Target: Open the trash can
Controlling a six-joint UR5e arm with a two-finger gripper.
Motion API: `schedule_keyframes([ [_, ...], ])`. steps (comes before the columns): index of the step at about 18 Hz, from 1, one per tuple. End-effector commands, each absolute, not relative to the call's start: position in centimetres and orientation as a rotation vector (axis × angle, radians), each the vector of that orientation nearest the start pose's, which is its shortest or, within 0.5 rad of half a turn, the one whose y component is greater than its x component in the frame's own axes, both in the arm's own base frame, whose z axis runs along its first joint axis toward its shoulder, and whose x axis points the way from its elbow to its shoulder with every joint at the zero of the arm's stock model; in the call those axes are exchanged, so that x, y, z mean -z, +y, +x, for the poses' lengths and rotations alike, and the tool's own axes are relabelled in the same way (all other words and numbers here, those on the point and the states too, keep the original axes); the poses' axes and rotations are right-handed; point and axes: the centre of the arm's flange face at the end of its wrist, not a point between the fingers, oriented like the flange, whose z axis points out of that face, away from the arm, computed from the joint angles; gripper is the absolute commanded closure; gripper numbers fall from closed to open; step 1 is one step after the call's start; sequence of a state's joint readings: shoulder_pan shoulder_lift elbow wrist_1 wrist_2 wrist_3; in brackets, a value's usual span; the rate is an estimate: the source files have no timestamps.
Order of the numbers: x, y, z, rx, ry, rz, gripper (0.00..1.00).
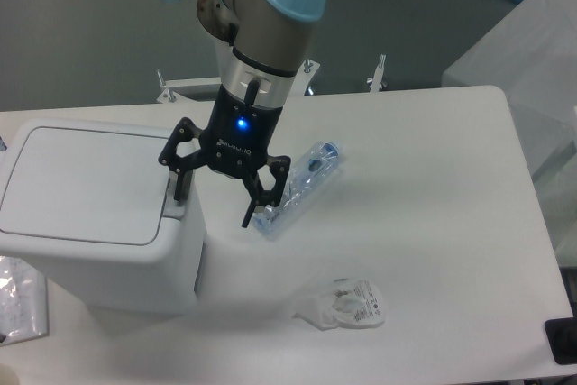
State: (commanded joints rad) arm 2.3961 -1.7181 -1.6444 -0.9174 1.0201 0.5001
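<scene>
The trash can [90,214] is a large white boxy bin at the table's left, its flat lid [86,182] lying closed. A grey push-button tab [176,206] sits on the rim at the lid's right edge. My gripper [214,209] hangs open just over the bin's right side. Its left fingertip [178,194] is right above the grey tab; I cannot tell whether it touches. The right fingertip [250,217] hovers beyond the bin, over the table. Nothing is held between the fingers.
A clear plastic bottle [296,188] lies on the table just right of the gripper. A crumpled white wrapper [343,304] lies nearer the front. A clear bag [18,304] sits at the bin's front left. A dark object [561,340] is at the front right edge.
</scene>
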Motion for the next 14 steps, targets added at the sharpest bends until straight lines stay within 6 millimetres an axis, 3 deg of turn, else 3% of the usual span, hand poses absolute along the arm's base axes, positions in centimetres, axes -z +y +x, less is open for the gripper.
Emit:
schedule_keyframes([
  [9,-47.0,52.2,-30.3,0.2,-0.264,-2.443,0.0],
  [12,-48.2,51.0,-32.8,0.158,-0.299,-2.419,0.0],
  [14,-48.0,50.8,-35.0,0.142,-0.327,-2.416,0.0],
])
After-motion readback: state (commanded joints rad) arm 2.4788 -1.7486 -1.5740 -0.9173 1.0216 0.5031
